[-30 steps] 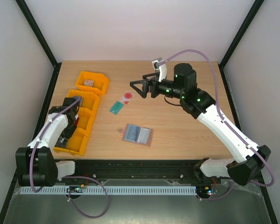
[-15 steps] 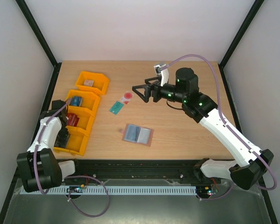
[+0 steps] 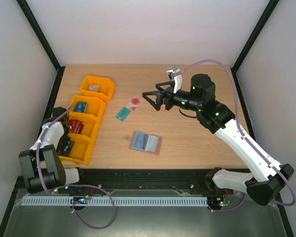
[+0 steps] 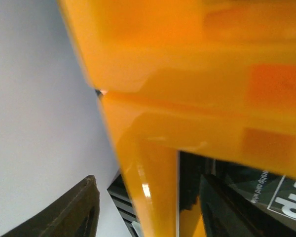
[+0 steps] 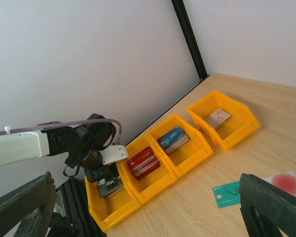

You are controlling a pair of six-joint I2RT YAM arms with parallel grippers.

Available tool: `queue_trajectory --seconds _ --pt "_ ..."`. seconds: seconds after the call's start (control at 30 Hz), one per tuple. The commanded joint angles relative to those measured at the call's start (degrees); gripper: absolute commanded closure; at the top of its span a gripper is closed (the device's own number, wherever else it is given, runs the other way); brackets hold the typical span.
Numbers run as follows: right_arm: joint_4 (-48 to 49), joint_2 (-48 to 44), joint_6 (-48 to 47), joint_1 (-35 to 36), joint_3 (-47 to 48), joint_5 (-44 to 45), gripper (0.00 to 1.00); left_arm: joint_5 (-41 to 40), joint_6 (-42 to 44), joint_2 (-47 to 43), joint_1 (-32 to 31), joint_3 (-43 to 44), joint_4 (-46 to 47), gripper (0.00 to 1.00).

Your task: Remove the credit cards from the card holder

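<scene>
The card holder (image 3: 145, 142) lies open and flat on the table, its grey-blue inside facing up. Both credit cards lie on the wood behind it: the teal-green card (image 3: 122, 114) (image 5: 227, 194) and the pale card with a red round mark (image 3: 134, 103) (image 5: 286, 182). My right gripper (image 3: 149, 100) (image 5: 148, 212) hovers open and empty just right of the pale card. My left gripper (image 3: 66, 146) (image 4: 153, 212) is down at the nearest orange bin (image 3: 75, 150), jaws apart and straddling the bin's wall (image 4: 153, 187), holding nothing.
A row of orange bins runs along the left edge, holding a pale card stack (image 5: 218, 117), blue cards (image 5: 173, 139), red cards (image 5: 144, 163) and dark cards (image 5: 108, 187). The left arm (image 5: 84, 143) leans over the nearest bin. Black frame posts stand at the corners.
The left arm has drawn back from the red-card bin towards the nearest bin and the table's left edge. The right gripper has drifted slightly right, staying open.
</scene>
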Motion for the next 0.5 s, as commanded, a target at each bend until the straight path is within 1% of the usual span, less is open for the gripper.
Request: queue_trajectory --seconds 0.0,0.03,0.1,0.27,0.4,0.47 --pt "0.38 -1.1 -0.48 -0.08 -0.39 0.5 0.01 0.39 1.1 1.83 2.04 0.52 1.64 0.52" --pt "0.3 -1.19 -0.58 -0.08 -0.43 0.52 0.01 0.86 1.01 1.62 2.11 0.64 1.42 0.56" --pt "0.25 -1.45 -0.68 -0.08 -0.51 0.74 0.01 1.79 0.93 0.88 2.05 0.79 1.1 0.58" --pt "0.16 -1.59 -0.42 -0.08 -0.48 0.43 0.01 2.3 1.03 -1.67 2.04 1.56 0.84 0.69" --pt "0.37 -1.83 -0.16 -0.08 -0.83 0.45 0.02 1.27 1.43 -2.04 2.03 1.74 1.17 0.74" --pt "0.5 -1.92 -0.01 -0.08 -0.84 0.34 0.01 0.77 1.37 -2.01 2.0 2.04 1.46 0.73"
